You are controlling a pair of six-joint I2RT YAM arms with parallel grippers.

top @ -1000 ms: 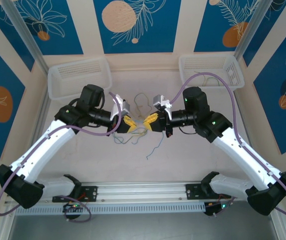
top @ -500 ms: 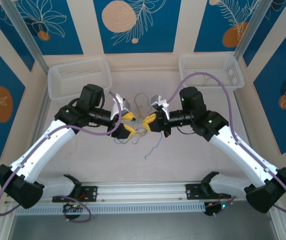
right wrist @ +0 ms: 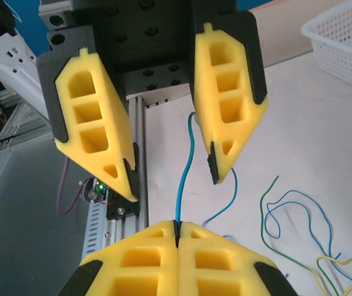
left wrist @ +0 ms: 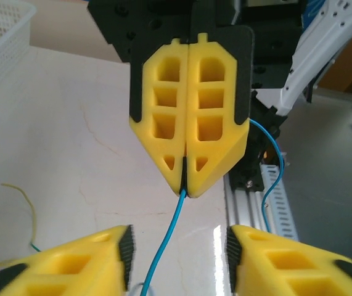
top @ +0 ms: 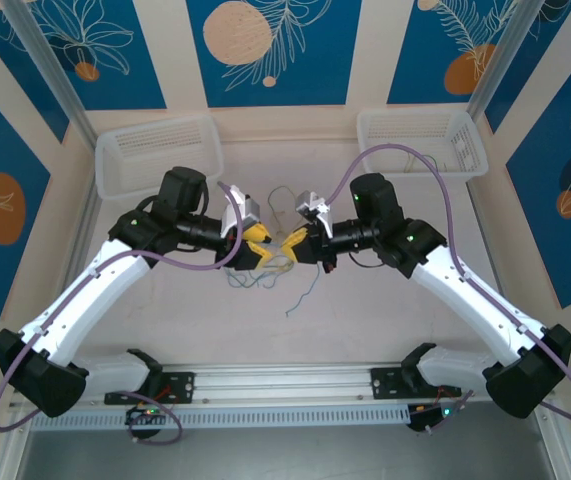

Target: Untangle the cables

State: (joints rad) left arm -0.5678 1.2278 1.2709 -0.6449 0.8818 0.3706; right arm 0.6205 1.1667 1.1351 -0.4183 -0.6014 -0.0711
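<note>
Though the grip is too small to judge overhead, the left wrist view shows the right gripper clamped on the blue cable. The right wrist view shows the left gripper parted astride it, gripping nothing.

Right gripper, fingers pressed together on blue cable.
Cable runs down between the parted fingers of the left gripper; pale yellow cable lies on tabletop, left.
</note>
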